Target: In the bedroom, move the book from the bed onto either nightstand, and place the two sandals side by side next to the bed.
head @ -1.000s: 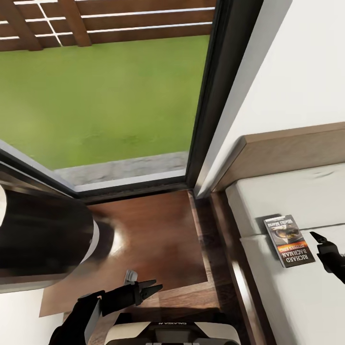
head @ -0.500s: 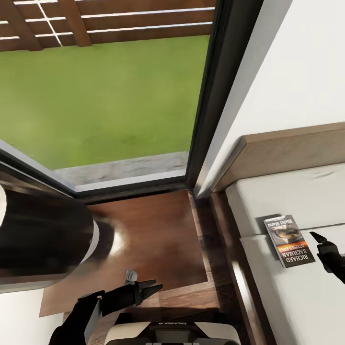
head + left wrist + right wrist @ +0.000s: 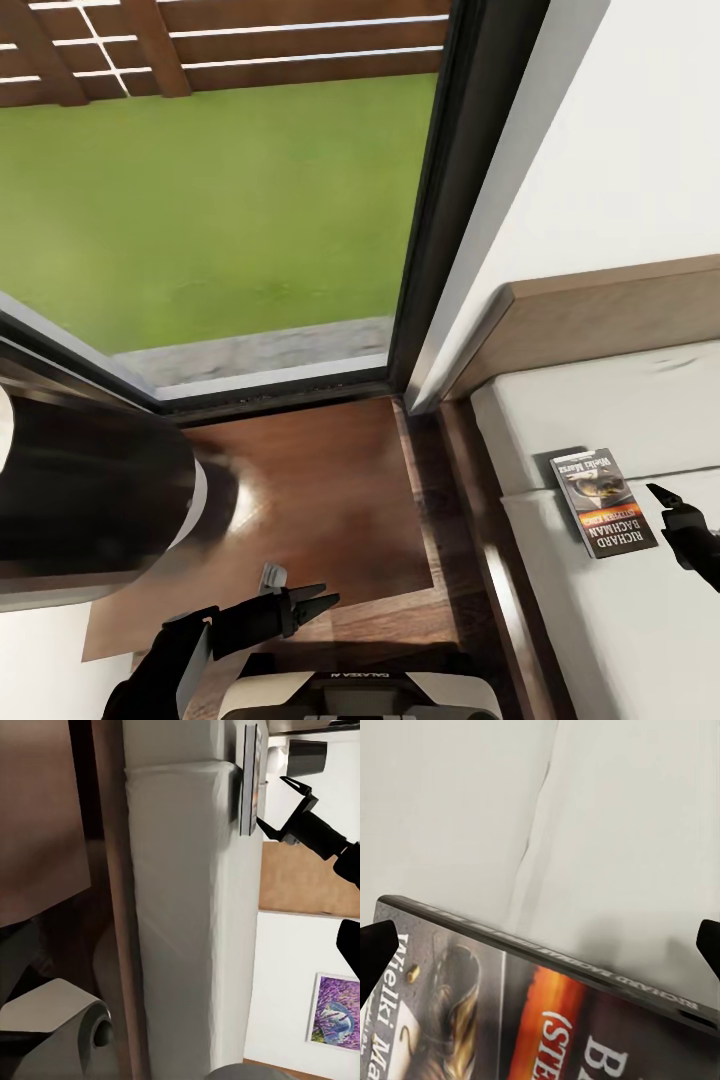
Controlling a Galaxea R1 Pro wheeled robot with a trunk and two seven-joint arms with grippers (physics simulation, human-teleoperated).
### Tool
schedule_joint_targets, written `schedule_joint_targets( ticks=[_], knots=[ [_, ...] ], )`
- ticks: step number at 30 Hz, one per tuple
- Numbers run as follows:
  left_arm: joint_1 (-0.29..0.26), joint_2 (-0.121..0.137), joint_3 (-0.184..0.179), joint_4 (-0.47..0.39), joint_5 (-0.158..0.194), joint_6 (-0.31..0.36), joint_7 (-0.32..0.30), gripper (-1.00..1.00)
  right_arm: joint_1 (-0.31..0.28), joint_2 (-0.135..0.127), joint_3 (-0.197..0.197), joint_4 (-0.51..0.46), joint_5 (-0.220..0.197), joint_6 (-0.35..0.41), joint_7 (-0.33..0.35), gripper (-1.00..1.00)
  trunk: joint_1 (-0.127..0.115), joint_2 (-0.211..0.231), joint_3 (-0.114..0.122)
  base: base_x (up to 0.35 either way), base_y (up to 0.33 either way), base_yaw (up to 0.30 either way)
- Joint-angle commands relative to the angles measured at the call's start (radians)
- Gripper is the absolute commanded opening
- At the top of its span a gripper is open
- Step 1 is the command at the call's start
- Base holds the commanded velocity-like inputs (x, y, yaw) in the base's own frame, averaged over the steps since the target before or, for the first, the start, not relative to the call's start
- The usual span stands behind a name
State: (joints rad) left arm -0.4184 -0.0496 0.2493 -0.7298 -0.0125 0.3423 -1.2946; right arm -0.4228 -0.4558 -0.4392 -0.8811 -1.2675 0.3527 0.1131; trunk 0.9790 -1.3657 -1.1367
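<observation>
Nothing has moved since the earlier frames; both arms hold their places. The book (image 3: 603,501), a thin paperback with a dark grey cover photo, an orange band and white "RICHARD BACHMAN" lettering, lies flat on the pale mattress of the bed (image 3: 600,640), near its edge. The right claw (image 3: 668,510) hovers just beside it, fingers apart. The left claw (image 3: 315,602) hangs over the floor beside the bed, fingers slightly apart.
</observation>
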Motion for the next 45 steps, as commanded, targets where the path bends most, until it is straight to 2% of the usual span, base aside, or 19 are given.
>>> schedule_joint_targets(
  ticks=[1, 45],
  knots=[
    [0.0, -0.001, 0.004, 0.0, -0.001, 0.011, -0.005, 1.0, -0.001, 0.0, -0.003, 0.0, -0.004, 0.006, 0.002, 1.0, 0.0, 0.0, 0.0, 0.0, 0.0, 0.0],
    [0.0, -0.001, 0.004, 0.0, 0.0, 0.012, -0.005, 1.0, -0.001, 0.0, -0.003, -0.001, -0.004, 0.006, 0.002, 1.0, 0.0, 0.0, 0.0, 0.0, 0.01, 0.0]
  ],
)
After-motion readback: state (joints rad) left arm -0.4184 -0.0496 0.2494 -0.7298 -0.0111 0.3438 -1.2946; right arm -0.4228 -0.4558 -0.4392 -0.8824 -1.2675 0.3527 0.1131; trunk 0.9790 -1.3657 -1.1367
